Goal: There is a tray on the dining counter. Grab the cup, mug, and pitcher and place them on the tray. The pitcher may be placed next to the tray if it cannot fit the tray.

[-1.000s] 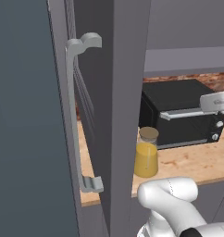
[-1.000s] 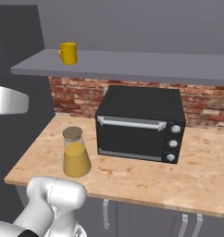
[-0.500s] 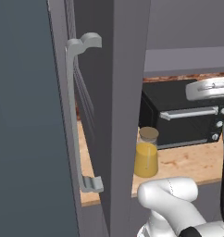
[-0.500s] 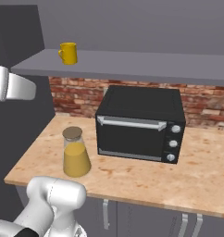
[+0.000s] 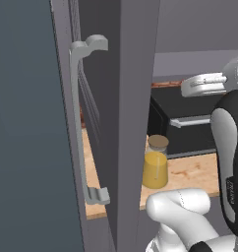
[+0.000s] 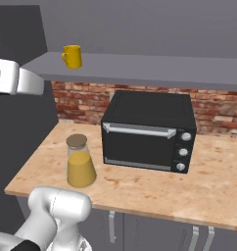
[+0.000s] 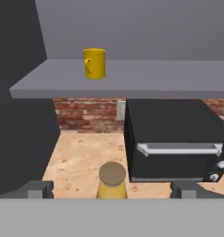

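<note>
Trouble lay with the clear glass pitcher of orange juice [image 6: 80, 163] on the tan counter [image 6: 154, 188], beside the black toaster oven [image 6: 149, 131]. The gripper [image 7: 112, 190] hovered spread wide in front of and higher than its cork lid; a low descent could topple it.

White arm raised high, gripper [image 7: 112, 187] fingertips wide apart, apparently level.
</note>
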